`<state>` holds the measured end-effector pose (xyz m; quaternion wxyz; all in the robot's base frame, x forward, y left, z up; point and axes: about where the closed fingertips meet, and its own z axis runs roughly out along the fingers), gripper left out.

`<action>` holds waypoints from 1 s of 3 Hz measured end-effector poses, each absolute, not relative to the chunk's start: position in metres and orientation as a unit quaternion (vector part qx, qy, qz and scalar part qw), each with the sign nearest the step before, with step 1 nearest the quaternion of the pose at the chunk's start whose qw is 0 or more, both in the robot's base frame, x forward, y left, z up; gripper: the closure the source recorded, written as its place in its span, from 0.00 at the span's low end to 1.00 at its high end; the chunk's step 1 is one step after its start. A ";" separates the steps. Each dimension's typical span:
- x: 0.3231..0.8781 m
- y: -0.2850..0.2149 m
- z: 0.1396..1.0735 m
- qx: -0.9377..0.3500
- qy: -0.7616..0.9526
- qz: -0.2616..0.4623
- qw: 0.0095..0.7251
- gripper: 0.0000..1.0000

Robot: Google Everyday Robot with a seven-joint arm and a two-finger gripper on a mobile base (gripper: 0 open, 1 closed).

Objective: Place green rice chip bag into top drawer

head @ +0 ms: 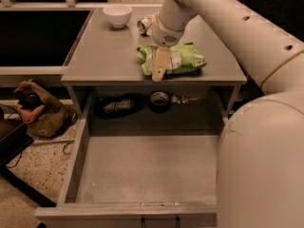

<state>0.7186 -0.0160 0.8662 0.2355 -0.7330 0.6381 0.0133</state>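
Note:
The green rice chip bag (183, 58) lies flat on the grey countertop (104, 56), near its front edge. My gripper (159, 68) hangs over the bag's left end, its pale fingers (160, 65) pointing down toward the counter's front edge. The top drawer (142, 175) is pulled fully open below the counter, with a bare grey bottom and a dark handle at the front. My arm comes in from the upper right and its bulk covers the drawer's right side.
A white bowl (117, 14) and a crushed can (146, 23) stand at the back of the counter. Inside the cabinet behind the drawer lie a dark packet (116, 106) and a tape roll (159, 100). A brown bag (38, 109) sits on the floor at left.

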 end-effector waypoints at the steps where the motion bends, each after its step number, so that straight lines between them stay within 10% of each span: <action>1: 0.742 -0.019 0.857 -0.736 0.639 -0.002 0.225 0.00; 3: 0.751 -0.072 0.866 -0.710 0.676 -0.049 0.192 0.00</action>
